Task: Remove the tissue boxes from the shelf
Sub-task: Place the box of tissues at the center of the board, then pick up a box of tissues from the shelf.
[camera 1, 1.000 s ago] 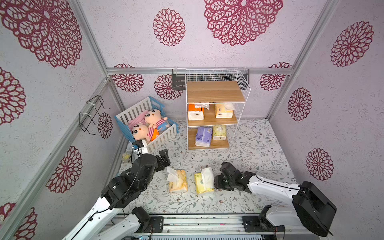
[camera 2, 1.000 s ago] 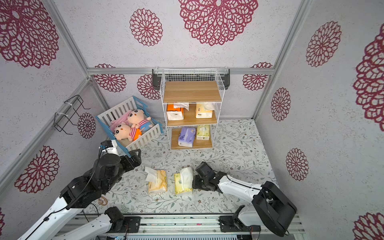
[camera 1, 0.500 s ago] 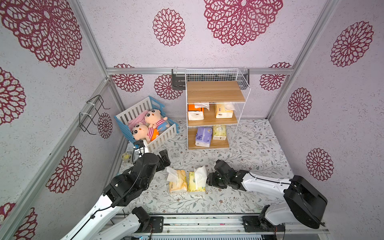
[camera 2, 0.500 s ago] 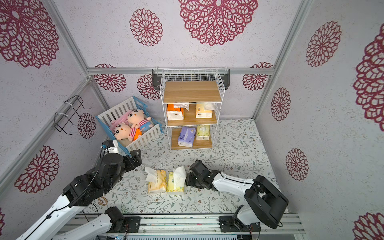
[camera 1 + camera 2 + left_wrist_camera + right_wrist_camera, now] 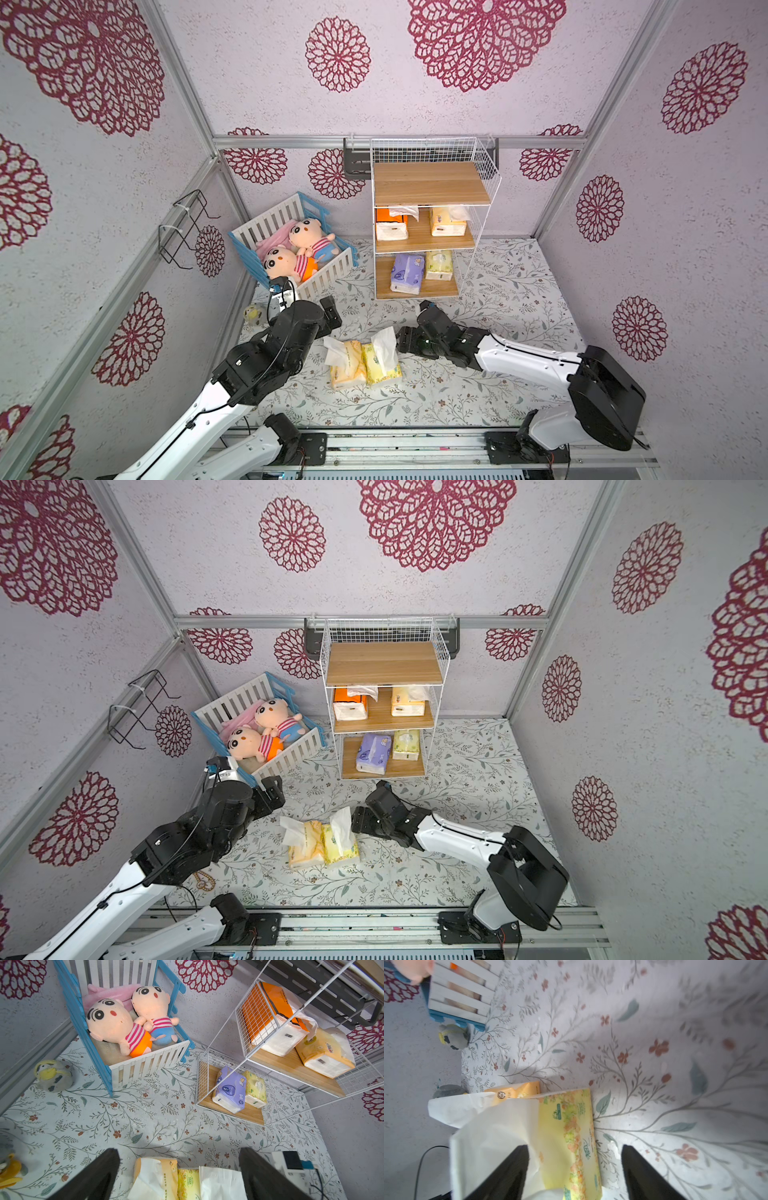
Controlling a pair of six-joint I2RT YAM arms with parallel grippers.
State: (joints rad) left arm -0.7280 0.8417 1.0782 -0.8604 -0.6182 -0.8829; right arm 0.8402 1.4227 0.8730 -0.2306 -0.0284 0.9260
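Observation:
The shelf stands at the back wall. Its middle board holds an orange tissue box and a yellow-orange one. A purple box and a pale yellow box sit on the bottom board. Two more lie side by side on the floor: a yellow-orange box and a pale yellow box, both with white tissue sticking up. My right gripper is open at the pale yellow floor box's right end, its fingers either side and not gripping. My left gripper hangs open left of the floor boxes.
A blue-and-white crib with two plush dolls stands left of the shelf. A small grey-and-yellow toy lies by the left wall. A black wire rack hangs on that wall. The arms' rail runs along the front.
My right gripper slid the pale yellow box leftward until it lay against the yellow-orange one, then opened and let go. The left arm barely moved.

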